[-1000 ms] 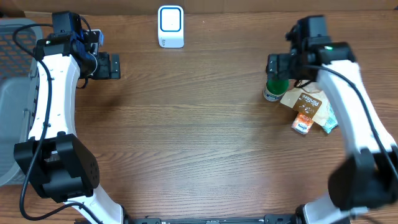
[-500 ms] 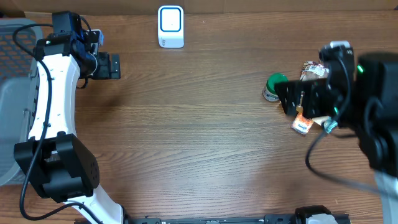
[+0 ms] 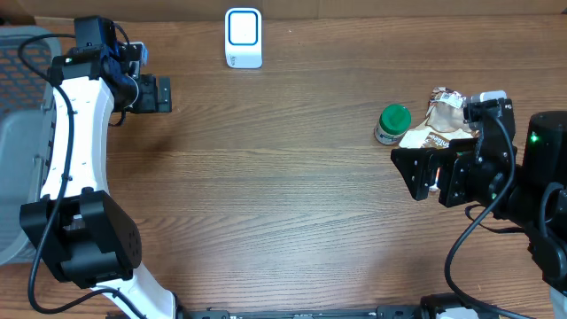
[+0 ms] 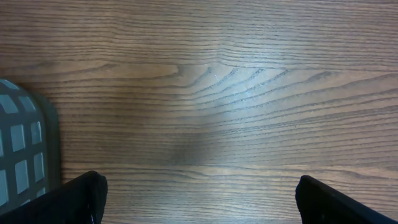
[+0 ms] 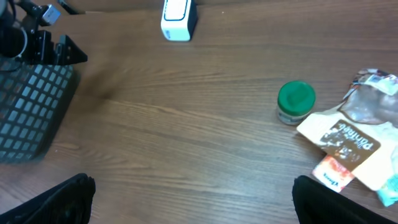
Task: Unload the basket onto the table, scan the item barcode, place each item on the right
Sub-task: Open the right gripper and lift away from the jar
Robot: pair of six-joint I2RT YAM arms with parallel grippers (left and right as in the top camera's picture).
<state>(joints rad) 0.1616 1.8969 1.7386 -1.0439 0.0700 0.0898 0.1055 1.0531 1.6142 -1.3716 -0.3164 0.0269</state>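
Wood-grain table (image 3: 283, 204) w/ round green-lidded jar (image 3: 392, 123), crinkly pouches (image 3: 441, 111).

You have a broad stretch of bare wooden table (image 3: 283, 204) across the middle, open from the left arm (image 3: 75, 133) to the right gripper (image 3: 412, 175). At the far edge a white scanner (image 3: 243, 37) stands alone, with bare wood on both sides of it. On your right, a green-lidded jar (image 3: 392, 124) stands just beside a heap of crumpled snack packets (image 3: 441, 120). The right gripper, jaws spread wide, hangs over the near side of that heap and hides part of it. On your left, a grey basket (image 3: 18, 151) lines the table edge, and the left arm runs alongside it. The left gripper (image 3: 166, 94), also spread wide, sits above bare wood near the far left corner.
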